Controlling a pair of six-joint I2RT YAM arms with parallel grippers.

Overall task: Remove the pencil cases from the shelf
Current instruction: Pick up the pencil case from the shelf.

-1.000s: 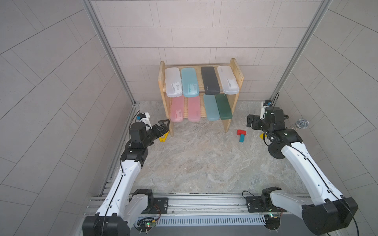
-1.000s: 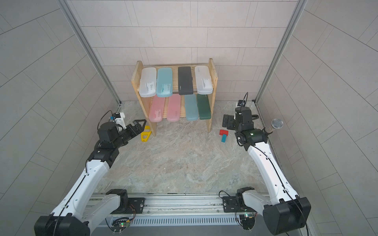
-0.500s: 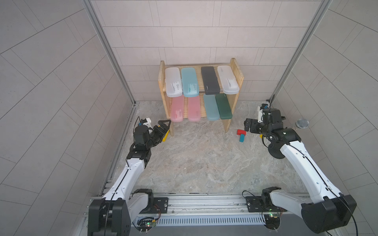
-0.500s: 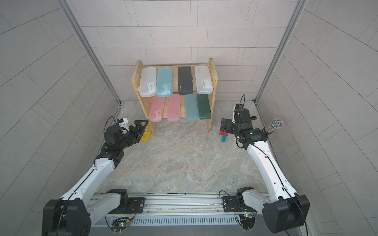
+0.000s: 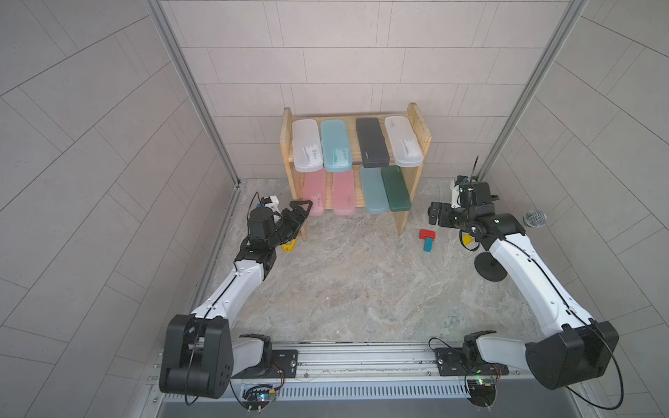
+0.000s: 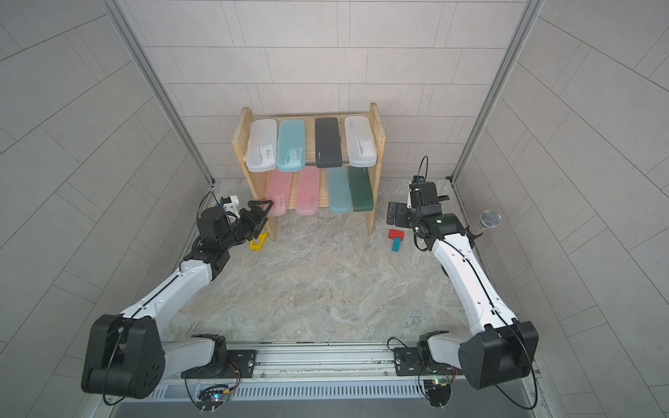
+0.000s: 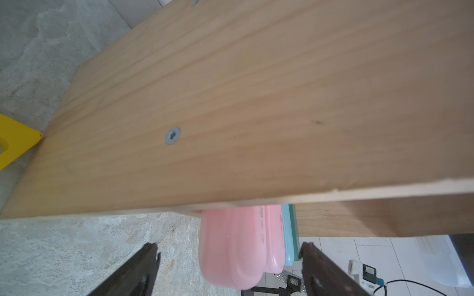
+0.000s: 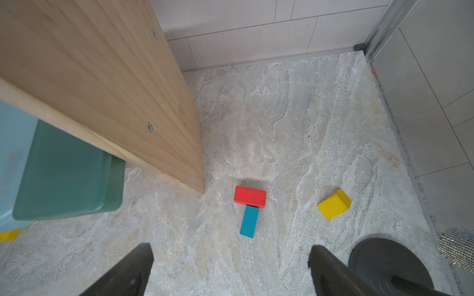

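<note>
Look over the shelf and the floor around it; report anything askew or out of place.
Nothing looks spilled or damaged. The pencil cases all overhang the shelf's front edges. Loose on the floor: a red block touching a blue block, a yellow block nearby, and a yellow frame at the shelf's foot.

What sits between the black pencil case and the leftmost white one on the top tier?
A light teal pencil case, lying alongside both; both top views show it.
</note>
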